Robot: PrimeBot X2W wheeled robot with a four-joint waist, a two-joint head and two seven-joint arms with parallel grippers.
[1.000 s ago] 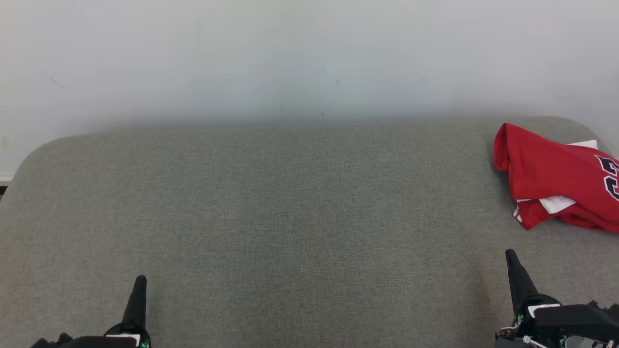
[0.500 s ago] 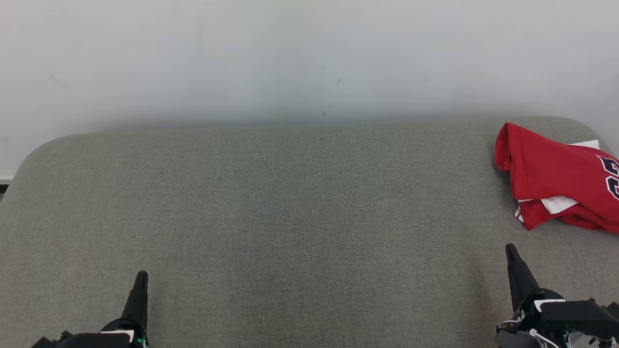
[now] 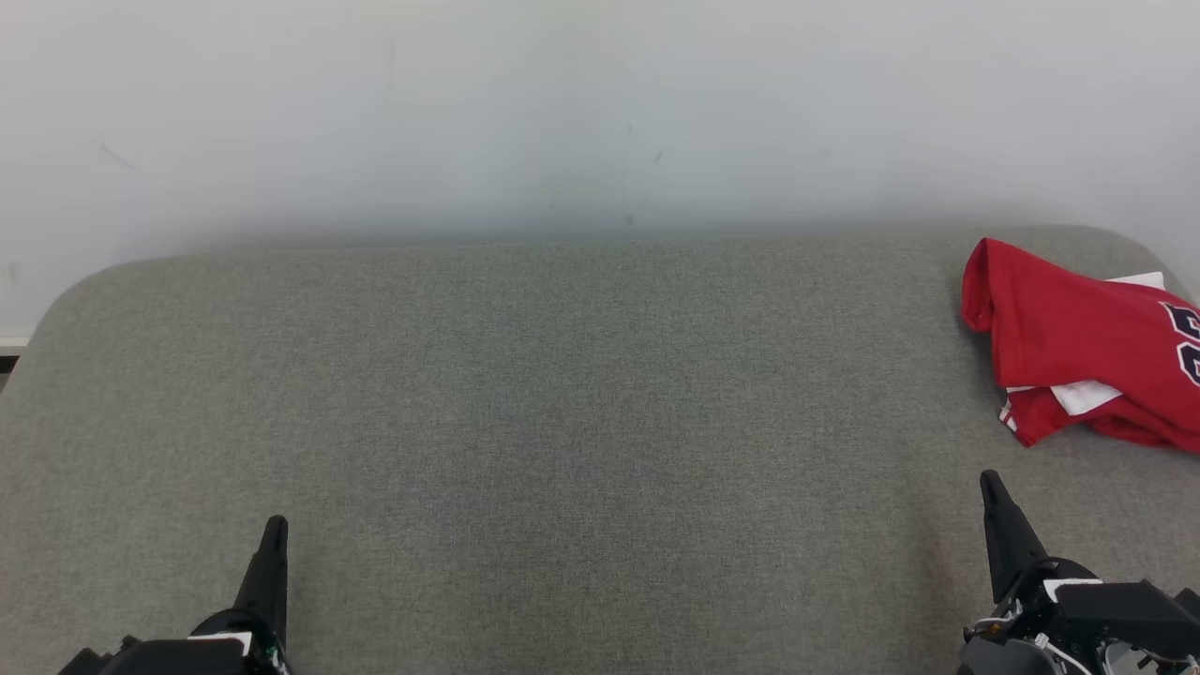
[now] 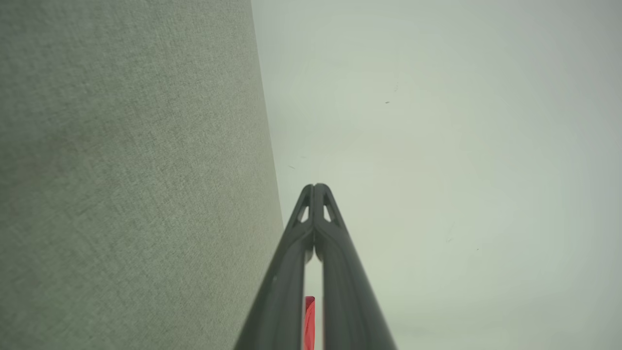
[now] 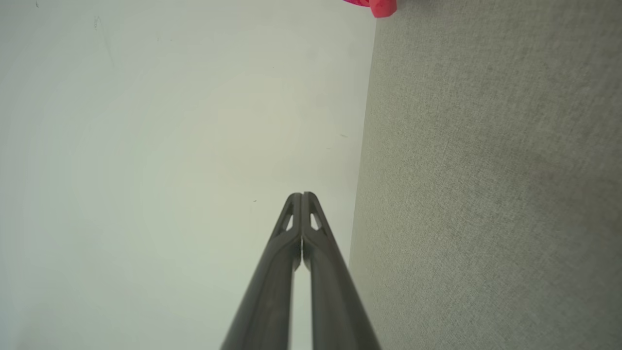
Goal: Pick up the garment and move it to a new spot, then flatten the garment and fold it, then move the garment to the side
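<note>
The garment is a red jersey with white trim and dark numerals, lying crumpled at the far right of the grey padded table. A red scrap of the garment peeks in at the top of the right wrist view, and a red sliver of it shows between the finger bases in the left wrist view. My left gripper rests at the lower left, shut, holding nothing. At the lower right my right gripper is shut and empty, a short way in front of the garment. Both pairs of fingertips touch, left gripper and right gripper.
A plain pale wall rises right behind the table's far edge. The table's corners are rounded, and the garment runs off the head view's right side. A strip of floor edge shows at far left.
The left gripper has crept a little forward, up the head view. The right gripper has edged forward slightly too. The garment lies as it did.
</note>
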